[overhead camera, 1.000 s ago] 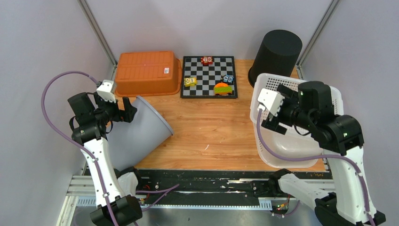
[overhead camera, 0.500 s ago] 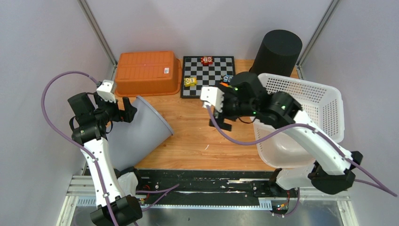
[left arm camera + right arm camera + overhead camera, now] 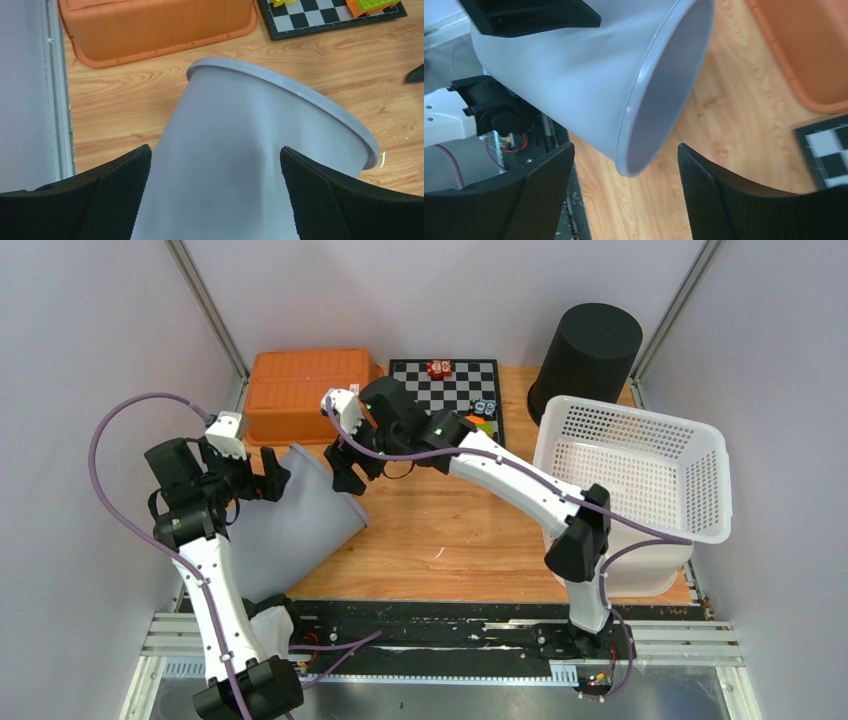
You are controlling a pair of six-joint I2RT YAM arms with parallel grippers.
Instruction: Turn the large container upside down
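Right pincer [image 3: 624, 149] agape at large container [image 3: 292, 515] rim, arm outstretched; left pincer [image 3: 215, 156] open at base.

Orange tub [image 3: 310, 390] close behind bin [image 3: 295, 525]

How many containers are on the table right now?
5: orange tub far left, grey bucket tilted near left, black bin far right, white basket near right, white tub partly hidden under it.

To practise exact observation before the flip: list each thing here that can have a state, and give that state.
large grey plastic container: tilted, mouth towards the table's middle, not inverted.
left tool: open across the container's sides.
right tool: open, straddling the container's rim.
orange plastic tub: upside down.
black cylindrical bin: closed end up.
white perforated basket: upright, empty.
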